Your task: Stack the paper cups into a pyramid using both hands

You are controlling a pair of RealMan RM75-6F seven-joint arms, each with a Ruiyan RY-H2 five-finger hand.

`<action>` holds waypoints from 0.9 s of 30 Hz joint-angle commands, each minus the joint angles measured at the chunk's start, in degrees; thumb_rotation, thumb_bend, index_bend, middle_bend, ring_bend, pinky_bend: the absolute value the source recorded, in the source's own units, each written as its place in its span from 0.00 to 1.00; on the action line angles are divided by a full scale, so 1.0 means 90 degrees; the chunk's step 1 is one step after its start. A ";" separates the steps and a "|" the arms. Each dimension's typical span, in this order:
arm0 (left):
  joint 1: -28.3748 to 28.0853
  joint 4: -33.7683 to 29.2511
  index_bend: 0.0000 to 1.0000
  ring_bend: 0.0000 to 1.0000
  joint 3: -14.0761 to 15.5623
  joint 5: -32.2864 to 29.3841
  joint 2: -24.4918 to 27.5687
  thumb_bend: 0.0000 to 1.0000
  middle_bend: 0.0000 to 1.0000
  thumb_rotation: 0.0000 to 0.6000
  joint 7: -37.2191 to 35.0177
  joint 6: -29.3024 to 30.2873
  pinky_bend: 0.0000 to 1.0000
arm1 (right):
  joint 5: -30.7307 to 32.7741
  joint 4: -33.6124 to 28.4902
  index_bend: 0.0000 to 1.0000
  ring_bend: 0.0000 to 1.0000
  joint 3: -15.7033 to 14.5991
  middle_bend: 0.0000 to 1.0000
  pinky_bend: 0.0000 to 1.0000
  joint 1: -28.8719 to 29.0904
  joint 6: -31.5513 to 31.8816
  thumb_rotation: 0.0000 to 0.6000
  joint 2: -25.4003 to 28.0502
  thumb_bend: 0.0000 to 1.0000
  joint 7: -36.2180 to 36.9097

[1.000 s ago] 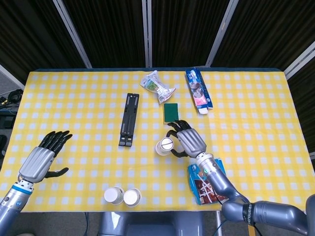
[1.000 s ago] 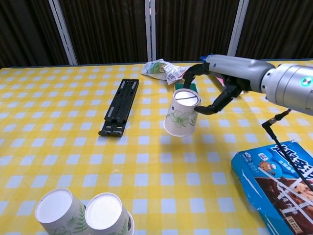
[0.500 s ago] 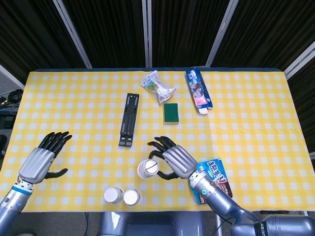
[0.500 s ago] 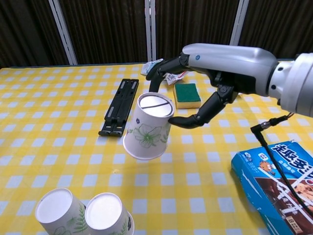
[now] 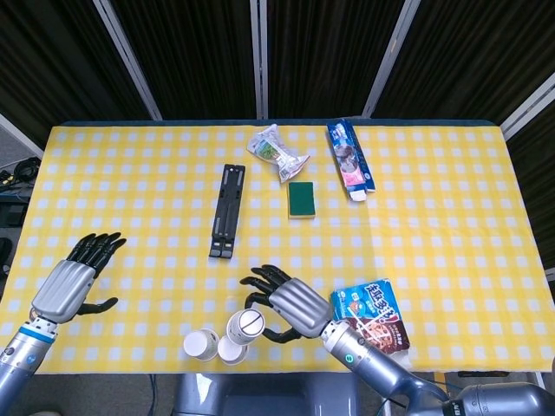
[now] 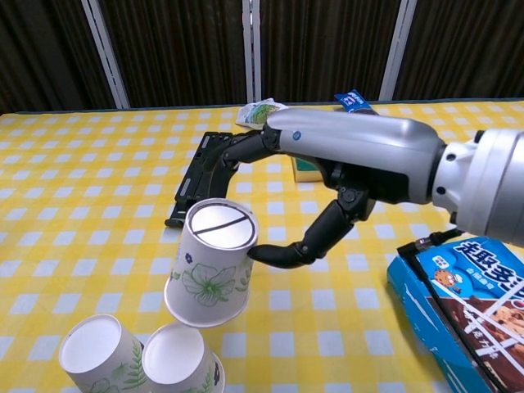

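- Paper cup point(image 6: 210, 274), upturned with its flat base facing up, is pinched between the thumb and fingers of the right hand point(image 6: 327, 176) and hangs in the air, tilted, its wide mouth low and just above the two base cups.
- Those base cups, the left base cup point(image 6: 92, 354) and the right base cup point(image 6: 180, 363), stand upside down, touching side by side at the near table edge; the held cup sits over the right one rather than over the seam between them, so I judge it needs a small shift toward the robot's left and a levelling of its axis before release.
- Right hand is far nearer the pair; the left hand point(image 5: 74, 280) hovers well apart at the table's left side, fingers spread, holding nothing.
- Cups are thin white paper cones with a green leaf print and a rolled rim: light, easily crushed or tipped.
- Table point(image 5: 451, 225) wears a yellow-and-white checked cloth, soft and probably a bit uneven.
- Blue biscuit box point(image 6: 467, 303), glossy card, lies just beside the right forearm.
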 commanded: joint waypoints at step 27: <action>-0.0018 -0.0107 0.00 0.00 0.0018 -0.0074 0.0141 0.19 0.00 1.00 0.0021 -0.0173 0.00 | 0.0131 0.0147 0.50 0.00 0.0058 0.13 0.00 0.0225 -0.0081 1.00 -0.0728 0.27 -0.0193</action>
